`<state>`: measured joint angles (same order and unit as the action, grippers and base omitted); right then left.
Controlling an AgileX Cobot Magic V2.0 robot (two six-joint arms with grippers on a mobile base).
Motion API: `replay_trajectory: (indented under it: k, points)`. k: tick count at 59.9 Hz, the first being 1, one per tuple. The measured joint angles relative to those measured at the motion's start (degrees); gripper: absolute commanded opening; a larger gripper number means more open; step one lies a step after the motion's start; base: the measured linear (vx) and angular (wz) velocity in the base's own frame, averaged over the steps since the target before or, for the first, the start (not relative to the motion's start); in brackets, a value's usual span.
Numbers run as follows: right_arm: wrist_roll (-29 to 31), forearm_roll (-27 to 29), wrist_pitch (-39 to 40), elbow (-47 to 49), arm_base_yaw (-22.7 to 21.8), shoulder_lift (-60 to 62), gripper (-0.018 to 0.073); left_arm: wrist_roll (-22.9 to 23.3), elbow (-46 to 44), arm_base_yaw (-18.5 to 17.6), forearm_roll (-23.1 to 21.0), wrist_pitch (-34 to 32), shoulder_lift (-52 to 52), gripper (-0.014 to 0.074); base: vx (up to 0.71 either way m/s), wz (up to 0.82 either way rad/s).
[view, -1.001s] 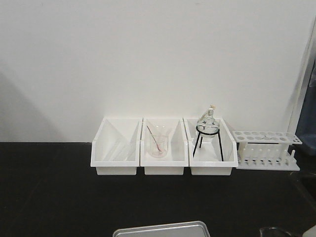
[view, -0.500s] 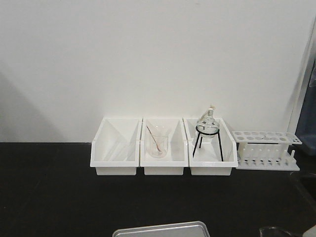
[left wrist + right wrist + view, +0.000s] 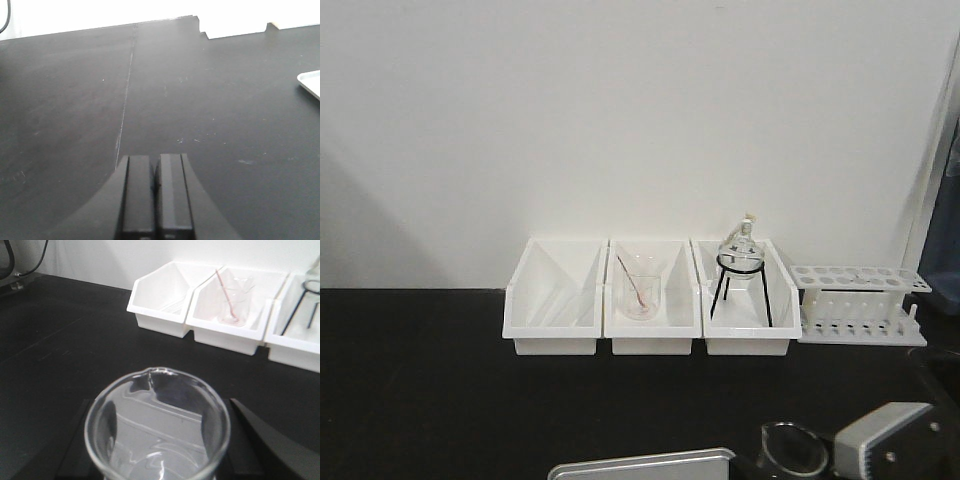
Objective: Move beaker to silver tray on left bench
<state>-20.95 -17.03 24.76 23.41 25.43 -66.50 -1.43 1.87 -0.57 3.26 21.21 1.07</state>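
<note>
1. The left bench [image 3: 430, 400], a long black worktop, is seen running across the front view and under both wrist cameras; the three white bins [image 3: 650, 300] and the white tube rack [image 3: 860, 305] are lined up at its back against the wall and play no part in the move
2. The silver tray [image 3: 640, 465] is seen at the bottom edge of the front view with its floor hidden, so whether anything lies in it cannot be told; one pale corner of it is also caught at the right edge of the left wrist view
3. The right gripper [image 3: 800, 455] is held just to the right of the tray, with the beaker [image 3: 157, 427] gripped between its fingers; the carry is judged well advanced, with only the last shift over the tray and the setting down left
4. The left gripper [image 3: 155, 192] is shown pressed together and holding nothing, over bare worktop
</note>
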Motion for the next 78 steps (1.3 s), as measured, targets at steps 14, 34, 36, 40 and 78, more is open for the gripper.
replay_trajectory:
  k: [14,34,36,40,78]
  points:
    - [4.4,-0.3,24.4,2.9,-3.3,-25.5,-0.0011,0.0,0.0,0.0,0.0,0.0,0.0,0.0001,0.0,0.0]
    - [9.5,-0.6,25.3,12.7,-3.4,-44.5,-0.0011,0.0,0.0,0.0,0.0,0.0,0.0,0.0001,0.0,0.0]
    - [9.5,-0.6,25.3,13.3,-3.4,-45.4,-0.0009,0.0,0.0,0.0,0.0,0.0,0.0,0.0001,0.0,0.0]
    - [9.8,-0.6,25.3,14.2,-3.4,-47.3,-0.0008,0.0,0.0,0.0,0.0,0.0,0.0,0.0001,0.0,0.0]
    - [13.4,-0.6,25.6,14.9,-3.4,-50.3,0.0408,0.0,0.0,0.0,0.0,0.0,0.0,0.0001,0.0,0.0]
